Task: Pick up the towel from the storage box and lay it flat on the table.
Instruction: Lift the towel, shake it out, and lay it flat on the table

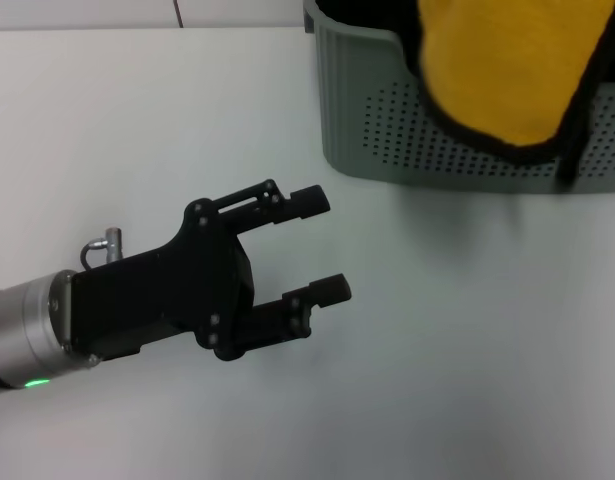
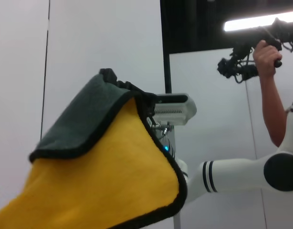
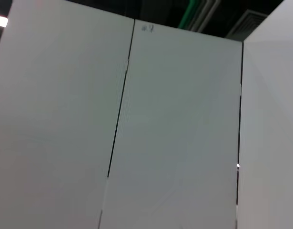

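Note:
The towel [image 1: 507, 70] hangs above the storage box [image 1: 427, 140] at the back right, yellow face towards me, with its black edging low over the box's front wall. In the left wrist view the towel [image 2: 108, 181] is folded over, green-grey on top, and its upper corner is pinched by my right gripper [image 2: 108, 75], of which only a black tip shows. My left gripper [image 1: 329, 245] is open and empty, low over the table [image 1: 437, 330], to the left of the box and nearer to me.
The box stands at the table's back right edge. In the left wrist view a person [image 2: 272, 95] holding a device stands beyond my white body [image 2: 241, 174]. The right wrist view shows wall panels and a strip of dark ceiling.

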